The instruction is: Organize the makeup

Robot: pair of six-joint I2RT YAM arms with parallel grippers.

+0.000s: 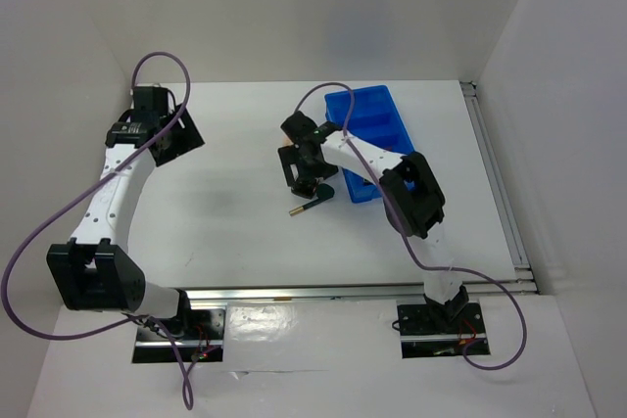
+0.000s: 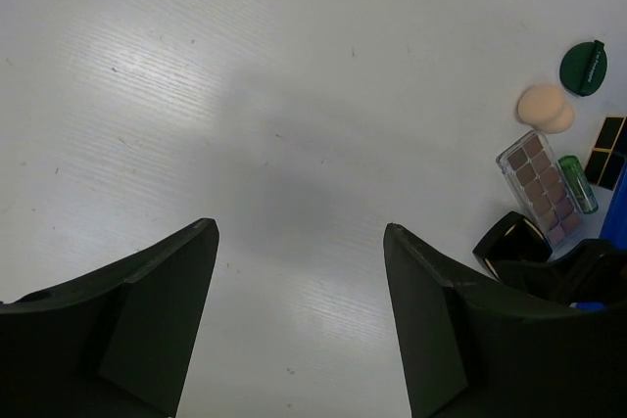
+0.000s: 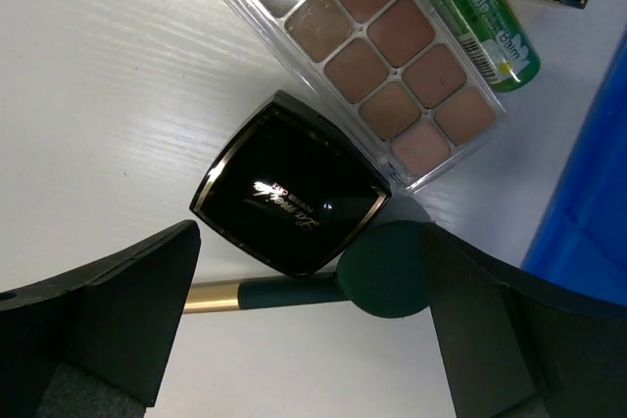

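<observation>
My right claw [image 3: 309, 242] gapes wide, wrist bent down over the glossy black square compact [image 3: 289, 198] at 12 o'clock between my fingers; the clear plastic palette [image 3: 362, 56] lies just beside it at 1. My left claw [image 2: 299, 232] hangs open above the white table [image 2: 245, 95]

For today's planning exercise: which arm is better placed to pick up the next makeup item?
Probably right. The right gripper hangs open over the black square compact near the blue tray; the left gripper faces bare table farther away.
</observation>
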